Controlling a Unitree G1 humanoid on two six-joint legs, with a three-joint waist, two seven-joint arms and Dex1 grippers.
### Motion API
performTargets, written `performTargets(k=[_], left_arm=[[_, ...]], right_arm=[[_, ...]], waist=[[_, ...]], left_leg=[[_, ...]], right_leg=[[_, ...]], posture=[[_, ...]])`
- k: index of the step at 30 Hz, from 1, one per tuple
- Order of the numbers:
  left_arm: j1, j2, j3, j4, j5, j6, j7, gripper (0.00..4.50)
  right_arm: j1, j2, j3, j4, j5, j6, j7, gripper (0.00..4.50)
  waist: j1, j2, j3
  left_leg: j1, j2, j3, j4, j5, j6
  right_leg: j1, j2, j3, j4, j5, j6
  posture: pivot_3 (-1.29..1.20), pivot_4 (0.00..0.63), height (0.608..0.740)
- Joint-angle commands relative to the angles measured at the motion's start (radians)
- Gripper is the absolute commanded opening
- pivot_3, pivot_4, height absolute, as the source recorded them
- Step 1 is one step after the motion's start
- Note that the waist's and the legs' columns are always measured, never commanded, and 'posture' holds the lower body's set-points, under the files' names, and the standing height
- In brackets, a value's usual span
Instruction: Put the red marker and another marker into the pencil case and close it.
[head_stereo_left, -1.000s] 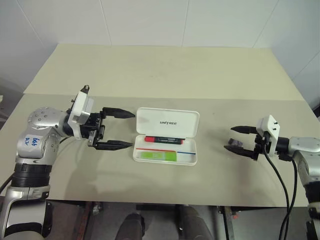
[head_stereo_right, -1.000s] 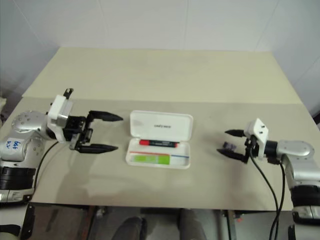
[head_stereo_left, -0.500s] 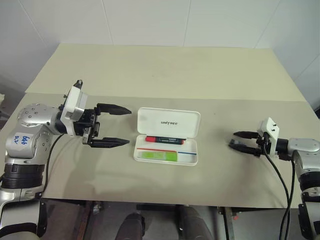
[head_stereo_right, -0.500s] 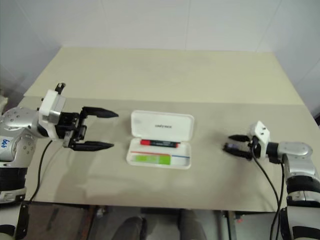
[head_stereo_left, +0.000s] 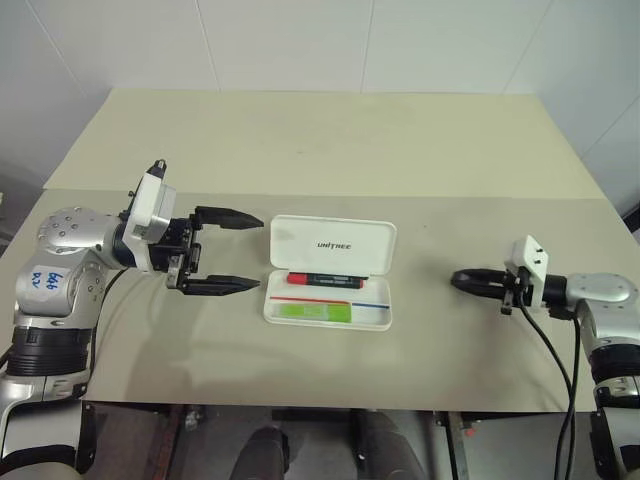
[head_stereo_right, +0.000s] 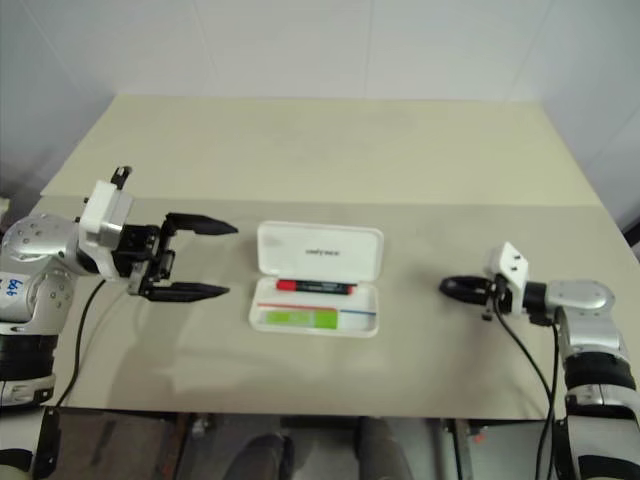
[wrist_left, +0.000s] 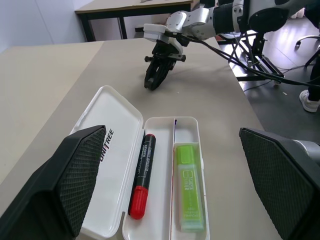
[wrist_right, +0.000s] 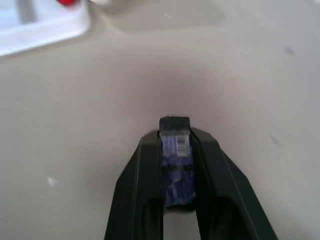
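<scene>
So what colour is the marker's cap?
Red; the marker shows best in the left wrist view.

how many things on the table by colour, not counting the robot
red: 1, the marker
green: 1, the highlighter
white: 1, the open pencil case
blue and black: 1, a small piece clamped in the right end effector
total: 4

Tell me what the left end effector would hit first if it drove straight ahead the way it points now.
Most likely the pencil case: the left end effector, fingers open, points along the table at its near end, about level with the hinge. Its height above the table is hard to judge, so it might pass over the tray and catch only the raised lid.
</scene>
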Motion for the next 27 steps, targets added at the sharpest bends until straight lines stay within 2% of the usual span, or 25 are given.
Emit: performTargets(k=[1, 6, 9, 16, 27], left_arm=[[0.008, -0.008, 0.000, -0.009, 0.002, -0.025, -0.011, 4.50], [0.049, -0.025, -0.013, -0.021, 0.011, -0.044, -0.014, 4.50], [0.069, -0.027, -0.014, -0.028, 0.010, -0.049, -0.013, 4.50], [0.098, -0.055, -0.030, -0.046, 0.012, -0.059, 0.012, 4.50], [0.148, -0.070, -0.028, -0.098, 0.002, -0.050, 0.060, 4.50]], right_arm=[[0.021, 0.015, 0.014, -0.300, 0.097, 0.140, 0.001, 0.40], [0.092, 0.060, 0.081, -0.652, 0.186, 0.345, -0.054, 0.40], [0.119, 0.081, 0.113, -0.736, 0.205, 0.406, -0.078, 0.40], [0.150, 0.144, 0.216, -0.697, 0.139, 0.384, -0.102, 0.40], [0.120, 0.191, 0.262, -0.593, 0.072, 0.327, -0.111, 0.40]], waist=[[0.001, 0.000, 0.000], [0.009, 0.000, 0.000], [0.012, 0.000, 0.000], [0.011, 0.000, 0.000], [0.009, 0.000, 0.000]], left_leg=[[0.000, 0.000, 0.000, 0.000, 0.000, 0.000], [0.000, 0.000, -0.002, 0.000, 0.000, 0.000], [-0.001, 0.000, -0.002, 0.000, 0.000, 0.000], [-0.002, 0.000, -0.002, 0.000, 0.000, 0.000], [-0.002, 0.000, -0.002, 0.000, 0.000, 0.000]], right_leg=[[0.000, 0.000, 0.000, 0.000, 0.000, 0.000], [0.000, 0.000, -0.001, 0.000, 0.000, 0.000], [0.000, 0.000, -0.001, -0.001, 0.000, 0.000], [0.000, -0.001, -0.002, -0.002, 0.000, 0.000], [-0.001, 0.000, -0.001, -0.001, 0.000, 0.000]], posture=[[0.00, 0.150, 0.740], [0.00, 0.150, 0.740], [0.00, 0.150, 0.740], [0.00, 0.150, 0.740], [0.00, 0.150, 0.740]])
